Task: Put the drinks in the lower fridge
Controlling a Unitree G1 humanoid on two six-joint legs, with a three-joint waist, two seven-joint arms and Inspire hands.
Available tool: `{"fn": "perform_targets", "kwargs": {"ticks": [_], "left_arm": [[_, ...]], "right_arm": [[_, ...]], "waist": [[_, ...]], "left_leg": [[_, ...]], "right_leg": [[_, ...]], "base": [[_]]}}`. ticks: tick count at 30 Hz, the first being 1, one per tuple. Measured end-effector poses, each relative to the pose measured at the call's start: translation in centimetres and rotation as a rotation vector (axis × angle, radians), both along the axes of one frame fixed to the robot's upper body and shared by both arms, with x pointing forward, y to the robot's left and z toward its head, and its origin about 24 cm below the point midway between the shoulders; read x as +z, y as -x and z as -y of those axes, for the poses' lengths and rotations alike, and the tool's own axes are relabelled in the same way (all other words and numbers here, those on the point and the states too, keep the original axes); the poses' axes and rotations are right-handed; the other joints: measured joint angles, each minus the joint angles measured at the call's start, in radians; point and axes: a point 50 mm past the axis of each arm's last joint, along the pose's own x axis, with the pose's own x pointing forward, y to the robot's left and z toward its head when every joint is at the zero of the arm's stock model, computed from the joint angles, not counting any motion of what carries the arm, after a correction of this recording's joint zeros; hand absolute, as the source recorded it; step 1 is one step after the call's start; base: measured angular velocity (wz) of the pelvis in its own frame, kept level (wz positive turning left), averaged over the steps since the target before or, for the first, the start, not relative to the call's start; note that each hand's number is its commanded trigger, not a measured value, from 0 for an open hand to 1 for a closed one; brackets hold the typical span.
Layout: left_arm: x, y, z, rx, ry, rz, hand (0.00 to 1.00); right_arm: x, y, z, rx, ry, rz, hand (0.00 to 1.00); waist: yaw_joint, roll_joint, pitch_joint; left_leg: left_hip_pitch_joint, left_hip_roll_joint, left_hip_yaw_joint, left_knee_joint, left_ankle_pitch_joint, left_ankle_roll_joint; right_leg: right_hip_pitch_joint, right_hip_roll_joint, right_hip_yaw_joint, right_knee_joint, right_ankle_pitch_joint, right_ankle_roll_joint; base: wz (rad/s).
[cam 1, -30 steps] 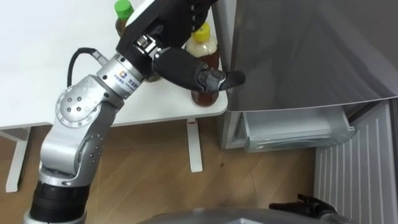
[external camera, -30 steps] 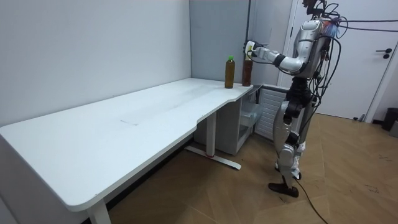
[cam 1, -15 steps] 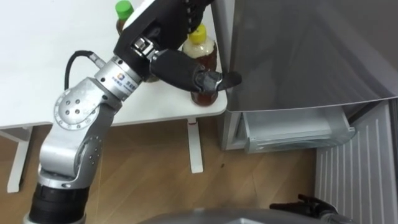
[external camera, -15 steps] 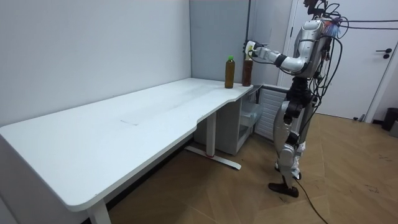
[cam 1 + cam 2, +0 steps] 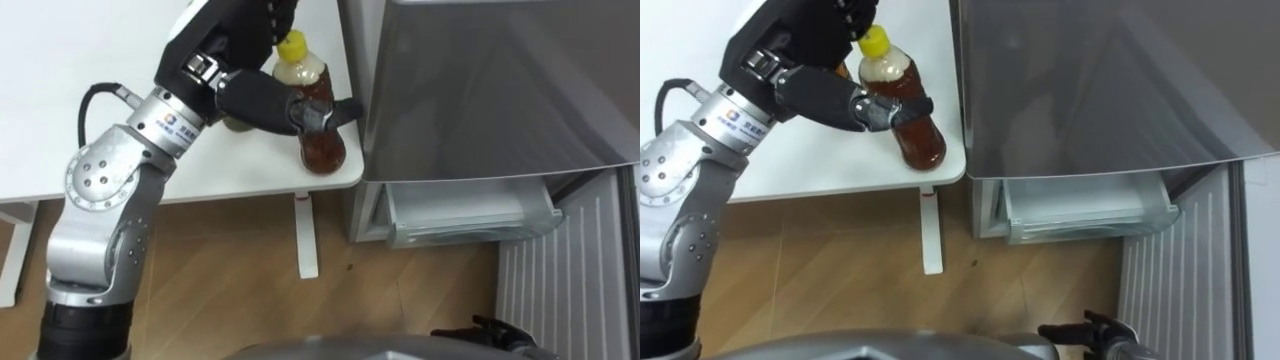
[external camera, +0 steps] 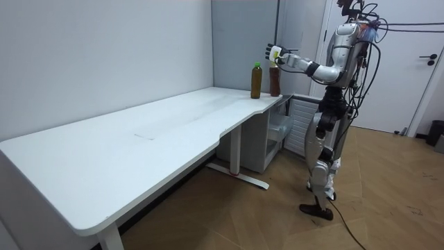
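A yellow-capped bottle of brown drink (image 5: 318, 140) (image 5: 912, 125) stands at the white table's (image 5: 90, 60) right front corner, its top leaning left. My left hand (image 5: 262, 98) (image 5: 820, 95) is beside it on the left, fingers loose above the cap and thumb lying across the bottle's front. In the room view this hand (image 6: 272, 52) is raised over the bottle (image 6: 275, 80). A green-capped bottle (image 6: 256, 80) stands just beside it. My right hand (image 5: 490, 330) hangs low with relaxed fingers.
The grey fridge (image 5: 480, 80) stands right against the table's corner. Its lower compartment is open, showing a pale drawer (image 5: 465, 205) and the ribbed inner door (image 5: 570, 280) swung out at the right. Wooden floor lies below, with a table leg (image 5: 305, 235).
My left hand has drawn back to the left. Its thumb, earlier reaching past the bottle towards the fridge, now lies across the bottle's front. The bottle's cap has shifted left.
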Motion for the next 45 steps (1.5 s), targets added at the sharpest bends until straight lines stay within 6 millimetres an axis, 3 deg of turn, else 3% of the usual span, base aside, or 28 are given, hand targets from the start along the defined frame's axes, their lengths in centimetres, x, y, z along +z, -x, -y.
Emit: {"fn": "perform_targets", "kwargs": {"ticks": [9, 33, 45], "left_arm": [[-0.1, 0.0, 0.0, 0.003, 0.009, -0.007, 0.0], [-0.4, 0.1, -0.1, 0.019, 0.016, -0.022, 0.0], [-2.5, 0.2, 0.5, -0.012, 0.022, -0.12, 0.0]], "right_arm": [[0.0, 0.1, 0.1, -0.001, 0.01, 0.002, 0.0], [0.0, 0.6, 0.3, -0.009, 0.032, -0.013, 0.0], [0.0, 0.5, 0.3, -0.005, 0.031, -0.011, 0.0]], "waist": [[0.0, 0.008, 0.0019], [-0.004, 0.004, 0.0077], [-0.004, 0.01, 0.0081]], "left_leg": [[-0.002, 0.001, -0.002, -0.004, 0.0, 0.0], [0.002, 0.001, -0.001, -0.006, 0.002, -0.002], [0.0, 0.001, -0.001, -0.008, 0.003, -0.001]], "right_leg": [[0.005, 0.002, 0.003, 0.001, 0.0, 0.0], [-0.002, 0.002, 0.006, -0.001, 0.0, -0.001], [-0.005, 0.002, 0.009, 0.0, 0.0, -0.001]], "base": [[0.0], [0.0], [0.0]]}}
